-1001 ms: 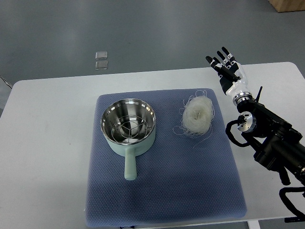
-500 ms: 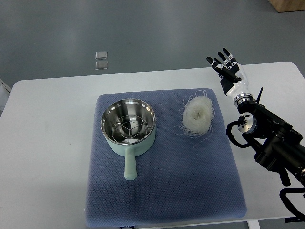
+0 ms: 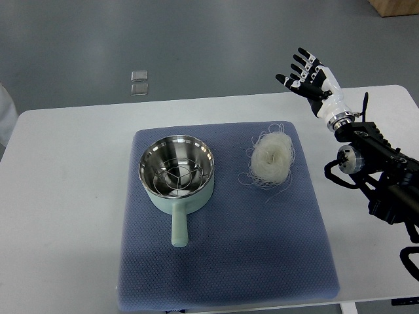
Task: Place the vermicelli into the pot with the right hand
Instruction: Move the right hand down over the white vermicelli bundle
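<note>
Nothing's begun, I'd say: the white nest of dried vermicelli [image 3: 271, 159] lies on the blue quilted mat [image 3: 222, 261], right of centre, untouched. The mint-green steel-lined pot [image 3: 176, 173] beside it holds only a wire rack. The black-and-white right hand [image 3: 308, 75] hovers upper right, fingers spread, holding nothing.

The right arm [image 3: 386, 190] runs out of the picture at the right edge; its upper part is cut off. The desk [image 3: 65, 216] is cut by the bottom edge, and its near rim is only partly seen. A brown box [image 3: 395, 6] at the top right corner shows one corner only. A white shape [image 3: 5, 114] at the left edge is cropped and cannot be identified. Two small clear squares [image 3: 139, 83] on the floor [image 3: 196, 39] are too small to identify.
</note>
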Robot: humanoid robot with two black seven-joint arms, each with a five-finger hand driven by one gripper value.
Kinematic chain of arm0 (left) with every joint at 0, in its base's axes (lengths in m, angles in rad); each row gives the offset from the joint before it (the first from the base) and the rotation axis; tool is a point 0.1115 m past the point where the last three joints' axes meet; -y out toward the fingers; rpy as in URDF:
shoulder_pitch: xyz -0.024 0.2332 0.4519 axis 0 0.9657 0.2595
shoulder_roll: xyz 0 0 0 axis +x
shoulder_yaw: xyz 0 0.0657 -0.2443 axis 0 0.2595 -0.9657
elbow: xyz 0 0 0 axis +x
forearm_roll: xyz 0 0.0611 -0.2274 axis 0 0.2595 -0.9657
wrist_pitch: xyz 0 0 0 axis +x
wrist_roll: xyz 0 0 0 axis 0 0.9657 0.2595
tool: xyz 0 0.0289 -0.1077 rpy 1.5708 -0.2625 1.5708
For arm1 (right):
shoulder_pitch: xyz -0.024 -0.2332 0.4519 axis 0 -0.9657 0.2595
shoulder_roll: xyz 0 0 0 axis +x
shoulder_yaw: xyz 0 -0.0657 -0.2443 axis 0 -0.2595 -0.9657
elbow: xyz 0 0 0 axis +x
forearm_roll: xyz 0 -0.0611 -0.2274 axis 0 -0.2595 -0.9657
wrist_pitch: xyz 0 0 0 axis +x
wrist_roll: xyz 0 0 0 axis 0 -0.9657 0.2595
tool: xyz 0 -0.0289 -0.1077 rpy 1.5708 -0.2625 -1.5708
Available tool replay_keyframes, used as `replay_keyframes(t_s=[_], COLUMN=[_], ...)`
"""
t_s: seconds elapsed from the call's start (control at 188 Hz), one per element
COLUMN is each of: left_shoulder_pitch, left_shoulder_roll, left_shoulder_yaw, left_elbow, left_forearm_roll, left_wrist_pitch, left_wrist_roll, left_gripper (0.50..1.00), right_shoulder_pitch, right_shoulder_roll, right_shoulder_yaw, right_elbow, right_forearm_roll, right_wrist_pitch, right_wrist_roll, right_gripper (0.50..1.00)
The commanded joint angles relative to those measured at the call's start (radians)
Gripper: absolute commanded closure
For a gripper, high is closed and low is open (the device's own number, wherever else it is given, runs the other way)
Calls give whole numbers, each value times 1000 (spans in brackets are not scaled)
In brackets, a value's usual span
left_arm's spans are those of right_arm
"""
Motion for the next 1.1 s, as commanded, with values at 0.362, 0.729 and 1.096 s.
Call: replay_keyframes(t_s=[0.362,0.729,1.096], left_shoulder_pitch=[0,0,0], left_shoulder_roll=[0,0,0], left_shoulder_yaw=[0,2,2], left_elbow=[0,0,0], left_forearm_roll=[0,0,0], left_wrist_pitch=[0,0,0], left_wrist_roll=[0,0,0], left_gripper=[500,500,500], right_shoulder_pitch=[204,333,388], right_shoulder_roll=[-358,-364,-275], right_shoulder_yaw=[-420,-523,-678], right_elbow=[273,353,323], right_forearm_roll=[-612,-1075,-1109], right_wrist_pitch=[223,384,310], right_wrist_roll=[-5,3,-11], right_gripper=[572,572,574])
